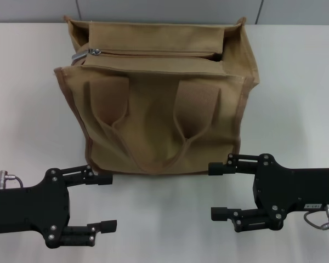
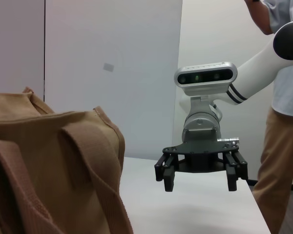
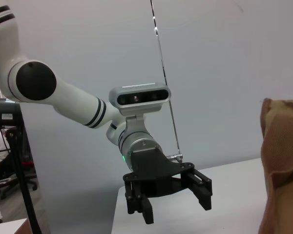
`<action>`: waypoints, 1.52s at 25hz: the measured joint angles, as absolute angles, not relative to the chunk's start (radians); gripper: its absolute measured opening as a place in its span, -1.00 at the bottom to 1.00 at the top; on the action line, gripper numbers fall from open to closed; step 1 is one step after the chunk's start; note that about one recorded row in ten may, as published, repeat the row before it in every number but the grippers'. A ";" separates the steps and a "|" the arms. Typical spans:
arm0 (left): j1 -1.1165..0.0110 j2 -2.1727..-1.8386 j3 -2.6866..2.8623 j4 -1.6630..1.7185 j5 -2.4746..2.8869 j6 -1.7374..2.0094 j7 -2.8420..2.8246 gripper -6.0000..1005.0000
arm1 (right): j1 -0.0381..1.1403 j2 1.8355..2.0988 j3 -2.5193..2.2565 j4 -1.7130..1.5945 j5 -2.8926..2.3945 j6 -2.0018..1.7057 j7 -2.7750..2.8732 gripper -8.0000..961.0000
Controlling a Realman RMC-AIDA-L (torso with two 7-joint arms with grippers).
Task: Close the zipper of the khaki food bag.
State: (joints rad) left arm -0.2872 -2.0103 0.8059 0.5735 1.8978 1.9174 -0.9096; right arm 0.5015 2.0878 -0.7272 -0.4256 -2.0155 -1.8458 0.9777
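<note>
Fingers on both grippers are spread wide apart and hold nothing, as you can see. Your left gripper [image 1: 101,201] hangs low over the white bench [image 1: 22,98] at the near left, and its fingers point to the right. Your right gripper [image 1: 222,190] hangs at the near right, and its fingers point to the left, so the two face each other across a gap. Both are just in front of the khaki food bag [image 1: 159,115] and do not touch it.

Look past them and you see the bag standing upright in the middle of the bench. Its two looped handles [image 1: 153,131] hang down flat on the front wall facing you.

Farther back, on the top flap, the zipper [image 1: 159,53] runs long from left to right. Its silver pull tab [image 1: 85,53] sits at the left end and points out to the left.

From the left wrist view you see the bag [image 2: 49,161] close by, with the right gripper [image 2: 199,170] beyond it.
</note>
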 joint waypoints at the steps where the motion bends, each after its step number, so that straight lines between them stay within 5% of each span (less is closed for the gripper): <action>1: -0.287 -2.011 0.807 0.574 1.898 1.914 -0.910 0.55 | 0.502 2.088 -0.727 -0.425 -2.015 -1.845 0.978 0.60; 29: -0.268 -2.068 0.270 0.468 1.860 1.857 -0.852 0.54 | 0.479 2.087 -0.716 -0.213 -1.897 -1.874 0.705 0.56; 38: -0.359 -2.073 0.173 0.389 1.868 1.649 -0.822 0.54 | 0.488 2.089 -0.715 -0.153 -1.896 -1.856 0.647 0.55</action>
State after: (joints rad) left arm -0.3594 -2.0725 0.1730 0.3893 1.8681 1.6487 -0.8223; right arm 0.4878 2.0889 -0.7148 -0.1528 -1.8958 -1.8562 0.6474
